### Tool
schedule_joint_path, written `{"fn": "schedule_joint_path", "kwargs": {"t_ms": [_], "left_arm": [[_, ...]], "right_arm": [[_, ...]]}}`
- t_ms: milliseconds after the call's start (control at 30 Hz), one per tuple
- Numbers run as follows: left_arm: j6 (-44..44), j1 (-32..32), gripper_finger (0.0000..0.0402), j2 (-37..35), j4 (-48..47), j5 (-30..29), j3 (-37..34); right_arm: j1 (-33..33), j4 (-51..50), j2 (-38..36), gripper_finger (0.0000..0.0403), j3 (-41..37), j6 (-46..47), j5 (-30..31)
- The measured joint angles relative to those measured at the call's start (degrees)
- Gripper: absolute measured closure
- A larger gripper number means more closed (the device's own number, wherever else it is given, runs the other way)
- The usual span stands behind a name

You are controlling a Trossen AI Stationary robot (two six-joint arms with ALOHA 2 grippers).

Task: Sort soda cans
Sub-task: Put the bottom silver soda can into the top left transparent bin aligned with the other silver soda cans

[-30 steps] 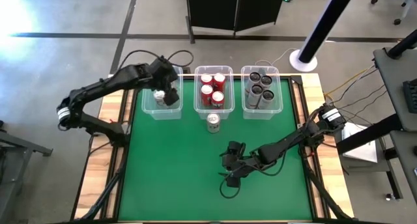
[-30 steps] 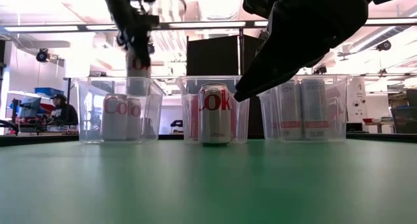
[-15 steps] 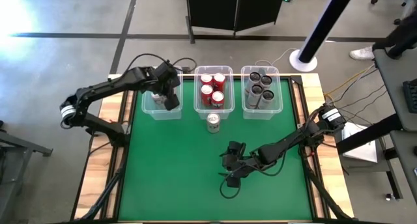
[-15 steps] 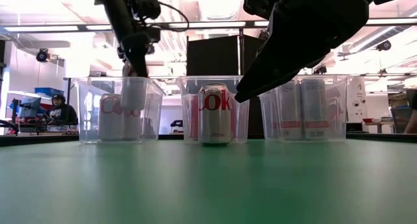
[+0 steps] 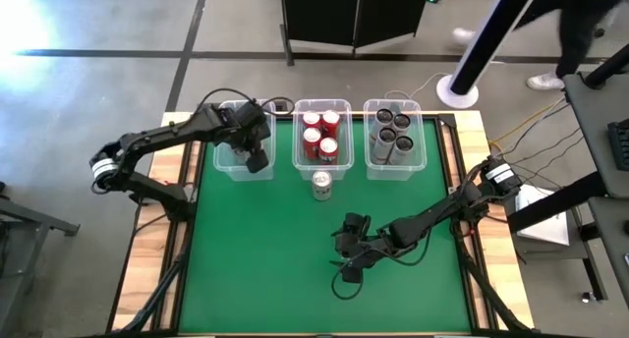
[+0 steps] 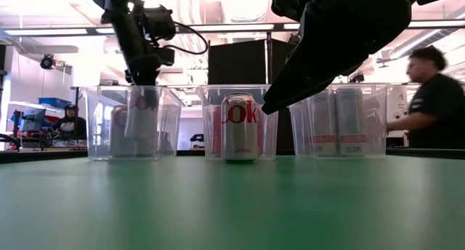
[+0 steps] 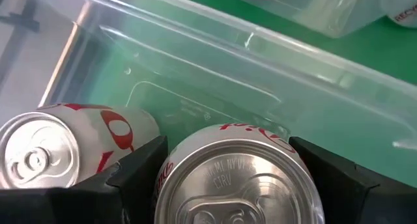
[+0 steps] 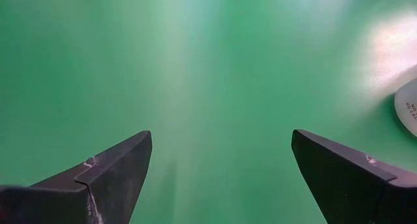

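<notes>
Now the left gripper (image 7: 228,185), clamped on a silver can (image 7: 238,178) low inside the left bin (image 5: 228,163) beside another can (image 7: 39,149), should set it upright before letting go, while the right gripper (image 8: 221,178) waits open above the mat (image 5: 265,259).

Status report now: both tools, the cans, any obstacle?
Left tool shut on silver can, down in left bin. Right tool open, waiting over the mat. One silver can loose before middle bin. Nothing blocking.
</notes>
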Motion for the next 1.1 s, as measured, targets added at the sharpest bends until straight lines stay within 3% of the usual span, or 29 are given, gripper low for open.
{"fn": "schedule_joint_path", "kwargs": {"t_ms": [767,1100], "left_arm": [[-0.35,0.75,0.0118,-0.09,6.97,2.49,-4.53],[-0.32,0.75,0.0081,-0.09,7.37,1.84,-4.53]], "right_arm": [[0.00,0.00,0.00,0.0039,-0.02,0.49,0.00],[0.00,0.00,0.02,0.0039,-0.02,0.61,-0.02]]}}
